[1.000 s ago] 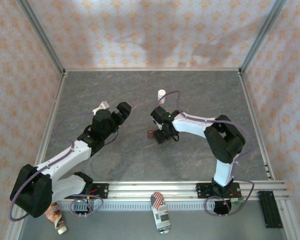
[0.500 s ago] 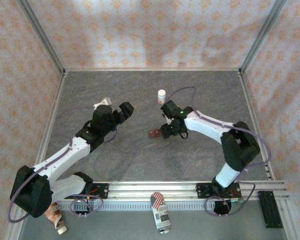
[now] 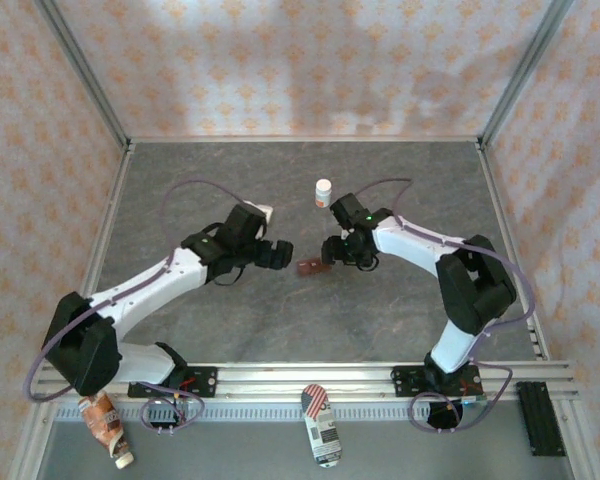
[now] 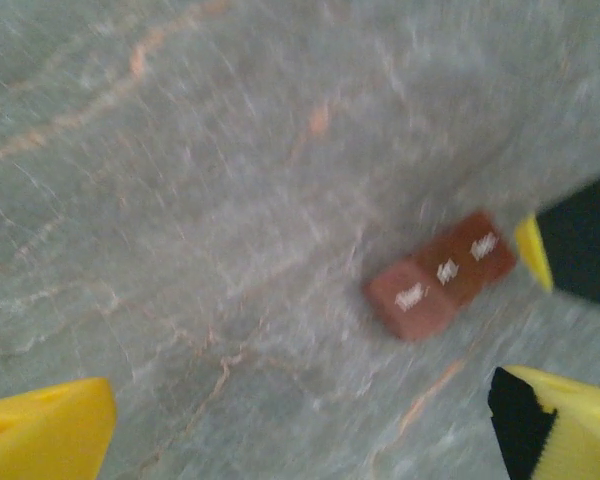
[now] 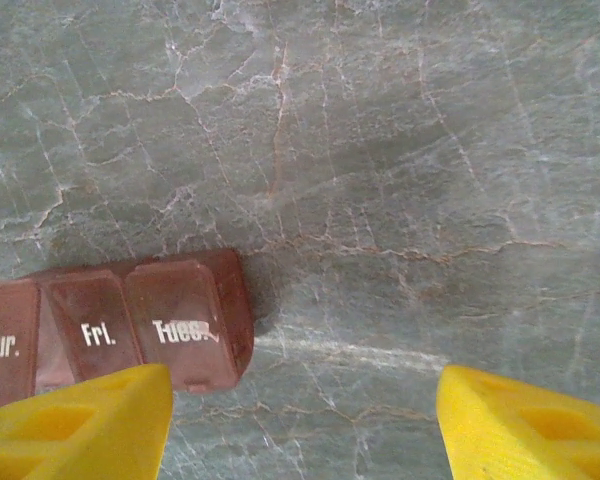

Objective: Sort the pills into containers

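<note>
From above, the pill box [image 3: 309, 267] lies flat on the bench [image 3: 230, 330], near the middle, between the ends of the two arms. The left jaws hang just to its left and the right jaws just to its right. Whether either touches it I cannot tell from here. A white bottle [image 3: 323, 192] stands upright farther back, well apart from the box.

In the left wrist view, the pill box [image 4: 440, 275] sits ahead and to the right, blurred, with three pale labels on its lids. The left arm's yellow fingers [image 4: 40, 435] show at the lower corners. These jaws stand wide apart with only bare bench between them. A yellow tip of the other arm [image 4: 533, 250] lies against the box's far end.

In the right wrist view, the box [image 5: 110, 330] is at the lower left, its lids reading Thur., Fri. and Tues., and they look closed. One yellow finger [image 5: 80, 420] overlaps the box's near edge. The right jaws are apart and hold nothing, and the box lies beside that finger, not in the gap.

The step in hand looks like getting set around the box, with sorting not yet begun. Next, one arm probably has to steady the box while a lid is lifted, which needs a fingertip under the lid's edge. Too hard a nudge would just slide the light box away.
</note>
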Controlling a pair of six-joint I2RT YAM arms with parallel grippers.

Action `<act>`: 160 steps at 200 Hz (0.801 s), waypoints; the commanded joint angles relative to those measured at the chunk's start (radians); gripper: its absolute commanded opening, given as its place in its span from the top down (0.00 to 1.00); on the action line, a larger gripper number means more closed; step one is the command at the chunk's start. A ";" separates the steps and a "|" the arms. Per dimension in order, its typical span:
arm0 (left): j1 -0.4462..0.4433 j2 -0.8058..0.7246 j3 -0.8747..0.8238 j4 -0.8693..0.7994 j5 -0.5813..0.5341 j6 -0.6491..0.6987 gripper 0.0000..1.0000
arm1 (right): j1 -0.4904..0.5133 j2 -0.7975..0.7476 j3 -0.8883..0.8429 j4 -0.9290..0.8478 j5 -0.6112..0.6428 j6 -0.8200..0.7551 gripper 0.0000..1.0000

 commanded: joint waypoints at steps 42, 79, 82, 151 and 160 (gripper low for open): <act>-0.112 0.080 0.013 0.011 -0.044 0.163 0.10 | 0.004 0.024 0.007 0.076 0.000 0.063 0.30; -0.165 0.135 0.017 0.020 -0.066 0.201 0.09 | 0.005 0.058 0.007 0.086 0.005 0.070 0.30; -0.168 0.140 0.020 0.020 -0.071 0.203 0.09 | 0.005 0.061 0.007 0.088 0.005 0.070 0.30; -0.182 0.218 0.019 0.072 -0.085 0.220 0.08 | 0.004 0.090 0.000 0.098 0.017 0.075 0.31; -0.183 0.231 0.024 0.073 -0.075 0.224 0.07 | 0.004 0.091 -0.001 0.099 0.016 0.076 0.31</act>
